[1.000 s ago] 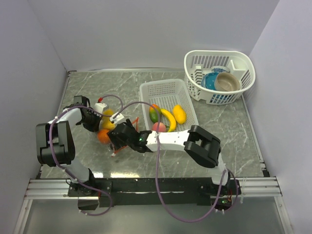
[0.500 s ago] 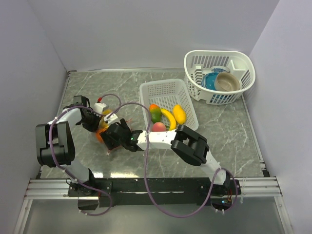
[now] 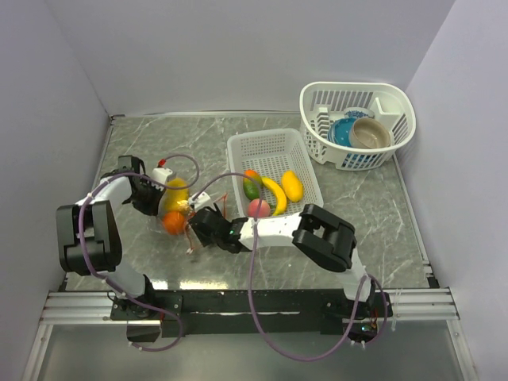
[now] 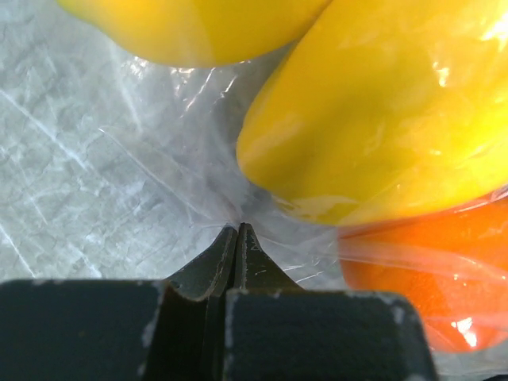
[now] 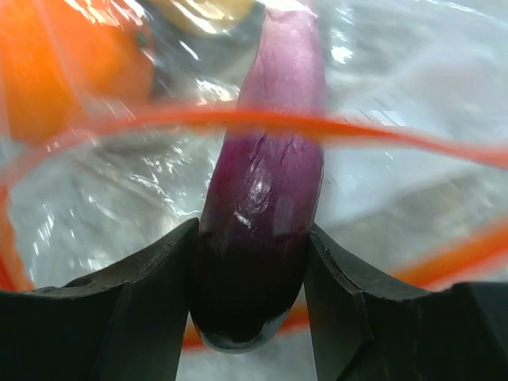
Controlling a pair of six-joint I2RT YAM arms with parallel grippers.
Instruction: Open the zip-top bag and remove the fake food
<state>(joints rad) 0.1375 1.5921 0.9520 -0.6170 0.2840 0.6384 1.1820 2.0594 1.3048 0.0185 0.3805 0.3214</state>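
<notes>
The clear zip-top bag (image 3: 176, 209) lies left of centre with a yellow piece (image 3: 176, 192) and an orange piece (image 3: 172, 224) of fake food inside. My left gripper (image 4: 236, 228) is shut on a fold of the bag's plastic (image 4: 151, 151), just beside the yellow piece (image 4: 373, 119) and the orange piece (image 4: 429, 278). My right gripper (image 5: 254, 270) is shut on a dark purple piece (image 5: 266, 190). That piece pokes through the mouth ringed by the orange-red zip strip (image 5: 381, 131). In the top view the right gripper (image 3: 197, 225) sits at the bag's near right edge.
A white slotted basket (image 3: 270, 147) right of the bag holds a banana (image 3: 275, 194), a yellow piece (image 3: 292, 185), a green-orange piece (image 3: 252, 185) and a pink piece (image 3: 258, 208). A white dish rack (image 3: 317, 95) with bowls stands at the back right.
My right gripper pushed left into the bag's mouth, then drew back right a little, its jaws closing on the purple piece. The left gripper stayed shut on the plastic.
</notes>
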